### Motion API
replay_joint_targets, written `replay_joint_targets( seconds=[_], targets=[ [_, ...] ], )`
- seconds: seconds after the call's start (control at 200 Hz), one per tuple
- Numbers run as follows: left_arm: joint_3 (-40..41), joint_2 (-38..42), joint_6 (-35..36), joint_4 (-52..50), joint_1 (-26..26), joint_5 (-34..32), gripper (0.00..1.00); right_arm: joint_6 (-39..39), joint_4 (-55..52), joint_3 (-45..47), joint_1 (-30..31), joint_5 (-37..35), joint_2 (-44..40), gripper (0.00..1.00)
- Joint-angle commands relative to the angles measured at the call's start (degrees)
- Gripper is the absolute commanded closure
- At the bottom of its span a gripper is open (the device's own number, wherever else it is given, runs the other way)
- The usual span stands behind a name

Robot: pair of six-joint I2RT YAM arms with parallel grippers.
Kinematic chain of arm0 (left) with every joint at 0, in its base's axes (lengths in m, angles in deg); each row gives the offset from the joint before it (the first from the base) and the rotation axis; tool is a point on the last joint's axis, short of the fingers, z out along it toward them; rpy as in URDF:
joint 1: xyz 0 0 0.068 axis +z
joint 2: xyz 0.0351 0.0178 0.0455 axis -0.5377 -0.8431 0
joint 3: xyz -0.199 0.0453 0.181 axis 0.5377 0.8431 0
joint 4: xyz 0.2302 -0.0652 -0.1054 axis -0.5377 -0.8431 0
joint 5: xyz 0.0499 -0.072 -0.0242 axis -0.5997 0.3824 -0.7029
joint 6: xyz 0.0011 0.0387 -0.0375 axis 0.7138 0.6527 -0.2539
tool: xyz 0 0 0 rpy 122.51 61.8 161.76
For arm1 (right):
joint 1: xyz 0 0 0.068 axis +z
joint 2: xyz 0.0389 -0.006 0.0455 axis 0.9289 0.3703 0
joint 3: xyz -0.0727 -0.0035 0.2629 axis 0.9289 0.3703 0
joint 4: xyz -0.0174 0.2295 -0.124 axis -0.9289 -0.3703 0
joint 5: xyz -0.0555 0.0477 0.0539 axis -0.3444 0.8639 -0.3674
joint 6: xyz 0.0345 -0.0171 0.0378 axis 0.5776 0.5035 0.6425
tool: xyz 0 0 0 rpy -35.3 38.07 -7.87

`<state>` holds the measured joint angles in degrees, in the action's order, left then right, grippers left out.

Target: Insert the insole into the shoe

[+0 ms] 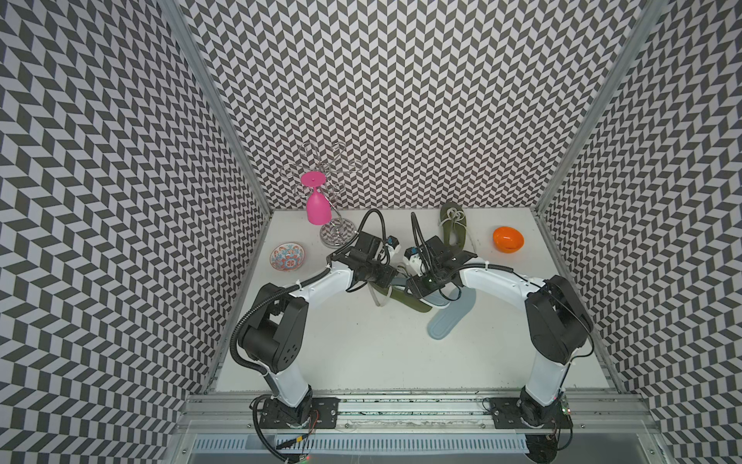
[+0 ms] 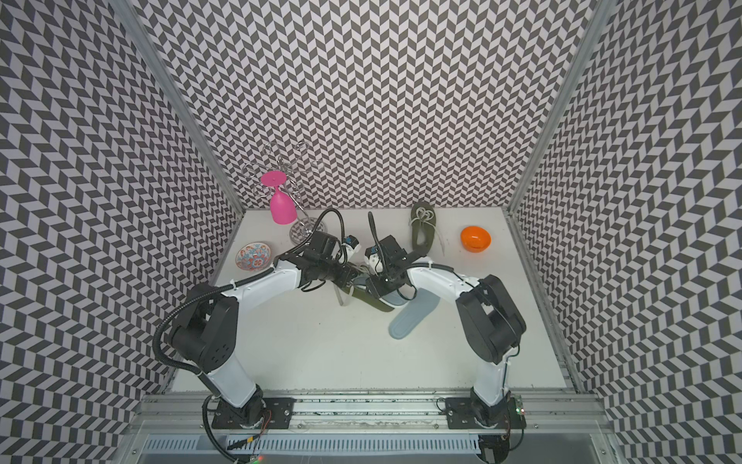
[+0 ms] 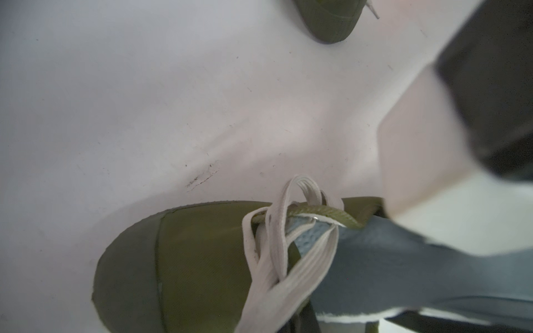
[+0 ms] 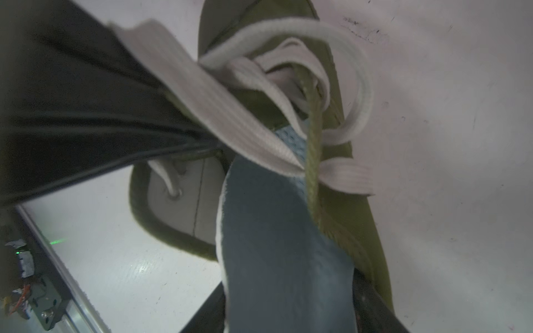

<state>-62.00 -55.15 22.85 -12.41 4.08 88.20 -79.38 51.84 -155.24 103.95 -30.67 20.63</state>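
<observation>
Partway in: insole (image 4: 282,245) toe sits under the laces (image 3: 288,268) inside the shoe (image 1: 409,303) mid-tabletop, heel end sticks out, gripped by right fingers (image 4: 372,297), left fingers (image 3: 302,320) clamped on laces, heel not yet seated.

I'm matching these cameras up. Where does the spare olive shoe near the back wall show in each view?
Top view: spare shoe by the back wall, beside the orange bowl.
Top view: same spot.
Left wrist: only its near end, beyond the laced shoe.
Right wrist: not in it.
Landmark: the laced shoe, in every view.
</observation>
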Motion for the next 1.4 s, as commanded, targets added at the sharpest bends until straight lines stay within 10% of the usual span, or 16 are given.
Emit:
replay_joint_targets(
  seconds=[0.0, 0.661, 1.397],
  targets=[
    [-0.8, 3.1, 1.6, 2.6, -0.3, 6.7, 1.0, -1.8, 6.3, -3.3, 0.6, -1.7, 0.6, 0.42],
    [-1.5, 0.0, -0.2, 1.1, 0.8, 3.2, 1.0, -5.9, 7.3, -5.0, 2.0, -4.5, 4.3, 0.0],
    [-2.2, 0.1, -1.6, 0.6, 1.9, 0.1, 1.0, -0.4, 2.6, -4.8, -1.8, 0.5, -2.8, 0.0]
  ],
)
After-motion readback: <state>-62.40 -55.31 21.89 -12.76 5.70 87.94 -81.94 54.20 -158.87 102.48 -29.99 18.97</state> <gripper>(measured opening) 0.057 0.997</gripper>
